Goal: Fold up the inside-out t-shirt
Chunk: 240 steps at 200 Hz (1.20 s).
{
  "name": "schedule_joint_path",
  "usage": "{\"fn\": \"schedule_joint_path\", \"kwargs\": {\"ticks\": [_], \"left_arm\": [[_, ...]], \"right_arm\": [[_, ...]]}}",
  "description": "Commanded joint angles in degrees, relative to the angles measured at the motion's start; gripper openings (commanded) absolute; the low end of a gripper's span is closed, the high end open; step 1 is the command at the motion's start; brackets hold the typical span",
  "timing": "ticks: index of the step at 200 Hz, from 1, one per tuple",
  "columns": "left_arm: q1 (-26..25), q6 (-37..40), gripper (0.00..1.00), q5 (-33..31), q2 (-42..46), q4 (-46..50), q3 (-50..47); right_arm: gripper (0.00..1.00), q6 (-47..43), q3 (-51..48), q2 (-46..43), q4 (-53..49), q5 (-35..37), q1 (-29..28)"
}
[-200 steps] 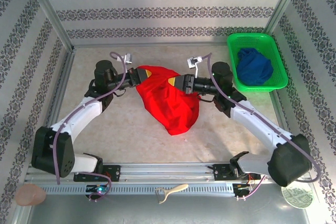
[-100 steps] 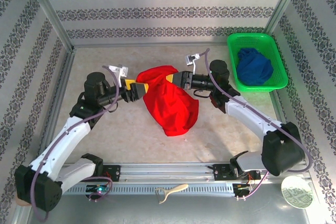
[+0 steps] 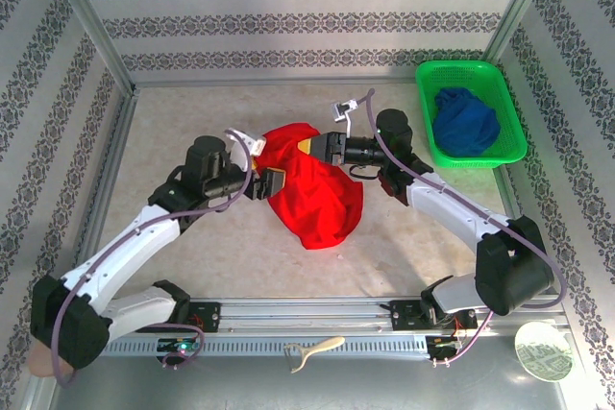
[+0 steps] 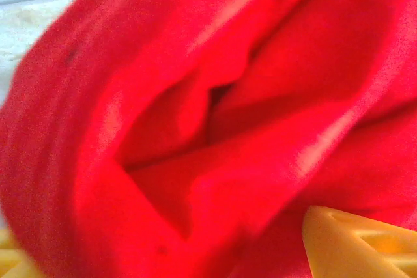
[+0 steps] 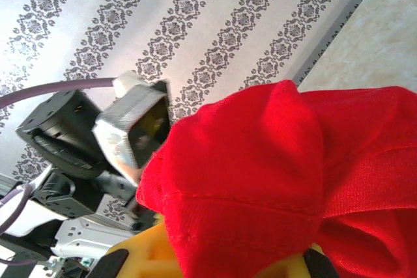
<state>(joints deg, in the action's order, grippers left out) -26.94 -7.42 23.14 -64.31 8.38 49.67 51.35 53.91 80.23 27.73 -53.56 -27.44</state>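
Note:
The inside-out t-shirt (image 3: 317, 194) is a bunched, plain red heap in the middle of the table, with its upper edge lifted. My right gripper (image 3: 313, 146) is shut on that raised edge, and in the right wrist view the red hem (image 5: 260, 187) is pinched between its yellow fingers (image 5: 140, 258). My left gripper (image 3: 272, 182) stands open against the shirt's left side with nothing pinched. In the left wrist view, red folds (image 4: 195, 128) lie close ahead, with one yellow fingertip (image 4: 355, 245) at the lower right.
A green basket (image 3: 507, 153) at the back right holds a dark blue garment (image 3: 465, 120). Patterned walls and metal posts close in the table on three sides. A metal rail (image 3: 307, 312) runs along the near edge, with a pale utensil (image 3: 313, 349) in front of it.
My left gripper has opened, let go of the shirt's upper left corner, and moved toward the near edge, to the shirt's left side. The right gripper has shifted slightly left with the cloth in it.

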Motion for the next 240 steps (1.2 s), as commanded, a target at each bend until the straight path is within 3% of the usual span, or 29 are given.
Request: {"fn": "schedule_joint_path", "kwargs": {"ticks": [1, 26, 39, 55, 68, 113, 131, 144, 177, 198, 218, 240], "left_arm": [[-0.33, 3.01, 0.77, -2.54, -2.8, -1.52, 3.06], [-0.31, 2.87, 0.75, -3.4, -5.7, -3.14, 4.67], [-0.32, 2.76, 0.67, -2.72, -6.27, -3.29, 5.55], [-0.3, 2.17, 0.38, -1.14, -5.81, -3.53, 6.1], [-0.31, 0.88, 0.0, 0.45, -4.16, -4.3, 5.67], [1.48, -7.46, 0.0, 12.29, 0.59, -7.97, 4.97], [2.37, -12.46, 0.0, 18.06, 0.62, -11.45, 4.99], [2.78, -15.94, 0.0, 21.2, 0.17, -14.27, 4.84], [3.2, -25.46, 0.0, 25.26, -1.69, -23.53, 3.29], [3.25, -30.64, 0.0, 25.99, -2.18, -26.12, 3.35], [3.36, -33.69, 0.0, 25.14, -1.49, -24.24, 3.83], [3.37, -34.22, 0.0, 24.61, -0.49, -19.24, 5.07]], "right_arm": [[0.0, 0.34, 2.73, -0.02, 2.79, -2.16, -1.1], [0.0, 0.07, 2.52, -0.29, 1.93, -2.57, -1.21], [0.0, -0.35, 1.9, -0.72, 1.42, -2.5, -1.05], [0.0, -0.84, 0.53, -1.35, 1.42, -2.04, -0.54], [0.0, -1.18, -0.77, -1.9, 1.52, -1.39, 0.03], [0.0, -1.45, -4.46, -1.78, 1.64, 1.79, 3.89], [0.45, -0.38, -5.63, -0.42, 0.52, 6.64, 5.89], [0.6, -0.21, -6.51, 0.37, -1.7, 10.16, 7.47], [0.62, -0.54, -11.16, -4.48, -6.17, 16.47, 10.1], [0.61, -4.63, -11.37, -14.6, -19.33, 23.23, 10.23], [0.61, -8.57, -7.66, -23.09, -31.74, 27.71, 8.89], [0.64, -11.99, -0.84, -25.89, -40.31, 27.6, 7.01]]}}
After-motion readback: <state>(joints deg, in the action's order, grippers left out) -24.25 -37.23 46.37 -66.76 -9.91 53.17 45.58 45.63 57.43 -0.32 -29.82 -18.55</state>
